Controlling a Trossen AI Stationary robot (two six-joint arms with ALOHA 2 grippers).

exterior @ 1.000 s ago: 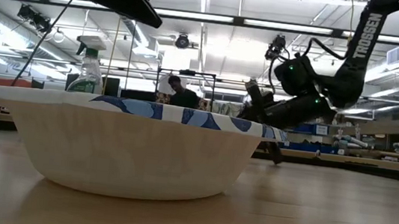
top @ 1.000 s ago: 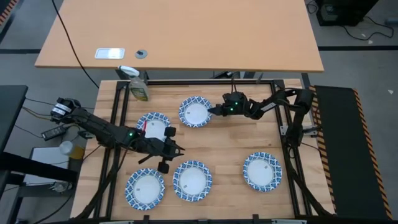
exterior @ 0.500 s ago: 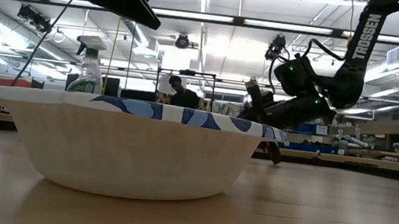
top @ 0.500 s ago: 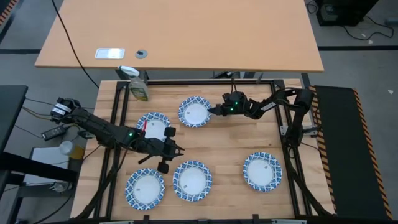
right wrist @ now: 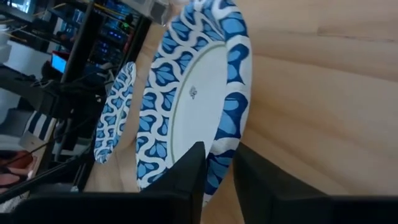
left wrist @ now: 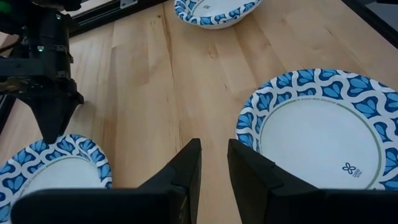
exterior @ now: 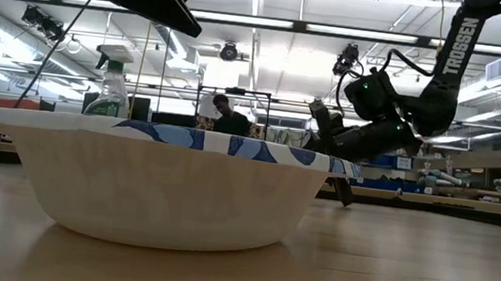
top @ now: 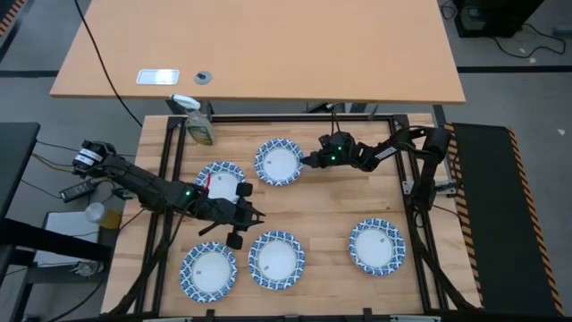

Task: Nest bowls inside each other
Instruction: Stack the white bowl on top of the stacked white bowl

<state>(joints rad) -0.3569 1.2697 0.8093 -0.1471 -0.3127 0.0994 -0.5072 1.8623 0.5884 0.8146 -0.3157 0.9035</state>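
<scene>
Right tool (top: 306, 162) sits at the right-hand rim of the far centre bowl (top: 279, 162), a shallow round paper bowl with a blue-and-white patterned rim and plain white centre. In the right wrist view the two dark fingers (right wrist: 189, 171) straddle that rim, one on each side, and the bowl sits flat on the pale wooden slatted worktop (top: 331, 210); the tool is closing on the rim but does not yet pinch it. In the low view the same tool (exterior: 321, 122) shows behind the nearest bowl (exterior: 151, 181), with the dark arm angling down from the upper right.

Left tool (top: 256, 216) hangs over bare wood in the middle of the worktop, between the left-hand bowl (top: 221, 179) and the near centre bowl (top: 276, 258). From the left wrist view its fingers (left wrist: 186, 168) stand a narrow gap apart with nothing between them, only wood below.

Five bowls are visible in the high view. Besides those three, one sits at the near left corner (top: 208, 271), just beside the near centre bowl, and one at the near right (top: 376, 246), well apart from the rest. All lie singly; none is nested.

A green-and-white spray bottle (top: 197, 122) stands at the far left corner of the worktop.
</scene>
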